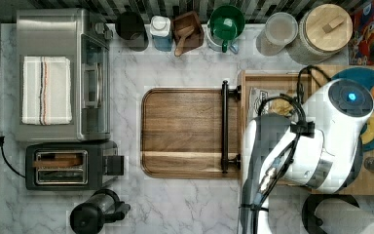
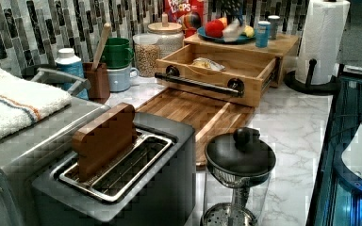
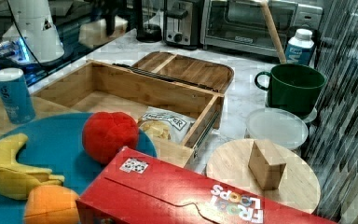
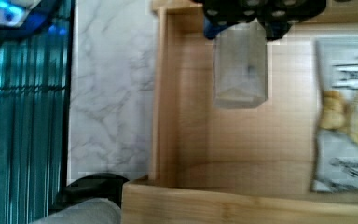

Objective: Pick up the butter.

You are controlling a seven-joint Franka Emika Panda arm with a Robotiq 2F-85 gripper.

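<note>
In the wrist view the gripper point(image 4: 242, 21) has its dark fingers closed on the butter point(image 4: 240, 65), a pale stick that hangs lengthwise from the fingers above the bare wooden floor of the open drawer point(image 4: 186, 126), clear of the wood beneath it. The chip bag point(image 4: 347, 116) lies flat in the same drawer, near the butter but apart from it, with printed yellow chips on its silvery face. In the top view the white arm point(image 1: 316, 141) bends over the drawer point(image 1: 272, 80) at the top view's right, covering most of it, and the chip bag point(image 1: 265, 100) peeks out beside the arm; the wooden cutting board point(image 1: 182, 131) sits just beside the drawer's black handle point(image 1: 225, 126). In the right view the chip bag point(image 3: 165, 123) rests in the drawer corner nearest a red ball point(image 3: 109, 135) on a blue plate point(image 3: 51, 140)
</note>
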